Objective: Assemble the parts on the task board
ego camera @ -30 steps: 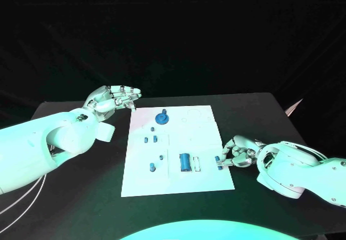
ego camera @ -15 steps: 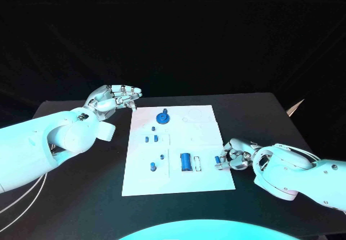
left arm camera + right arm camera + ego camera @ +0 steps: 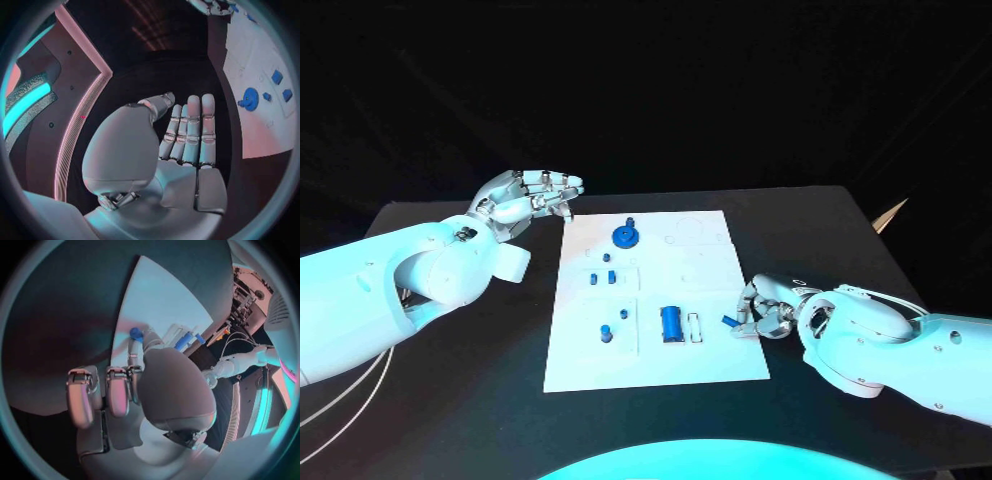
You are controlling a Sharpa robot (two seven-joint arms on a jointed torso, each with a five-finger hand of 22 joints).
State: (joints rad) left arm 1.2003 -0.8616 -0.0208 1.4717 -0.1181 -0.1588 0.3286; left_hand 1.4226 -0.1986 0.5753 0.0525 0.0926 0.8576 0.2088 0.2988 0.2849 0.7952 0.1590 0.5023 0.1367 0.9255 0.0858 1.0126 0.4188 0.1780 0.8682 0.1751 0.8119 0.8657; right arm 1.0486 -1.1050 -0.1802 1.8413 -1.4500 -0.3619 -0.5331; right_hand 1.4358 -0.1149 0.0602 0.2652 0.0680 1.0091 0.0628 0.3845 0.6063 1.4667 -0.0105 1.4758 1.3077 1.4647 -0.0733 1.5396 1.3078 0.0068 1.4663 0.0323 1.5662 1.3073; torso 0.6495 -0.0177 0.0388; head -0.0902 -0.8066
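The white task board [image 3: 711, 270] lies mid-table. On it stand a blue gear [image 3: 626, 237], a blue cylinder [image 3: 671, 322] and several small blue pieces [image 3: 606, 279]. My right hand [image 3: 770, 310] hovers at the board's right edge and pinches a small blue part [image 3: 731, 321], which leans over the plate. In the right wrist view that part [image 3: 135, 332] sits at the fingertips of the hand [image 3: 156, 385], over the board [image 3: 162, 295]. My left hand [image 3: 531, 197] hovers off the board's far left corner, holding nothing. In the left wrist view its fingers [image 3: 190, 130] are straight, with the gear [image 3: 250, 98] beside them.
Black tabletop [image 3: 459, 330] surrounds the board on all sides. The table's far edge runs just behind the board, and the right corner [image 3: 855, 200] lies beyond my right arm.
My right hand has crept slightly towards the board, and the small blue part in it now leans instead of standing upright. The left hand has stayed put.
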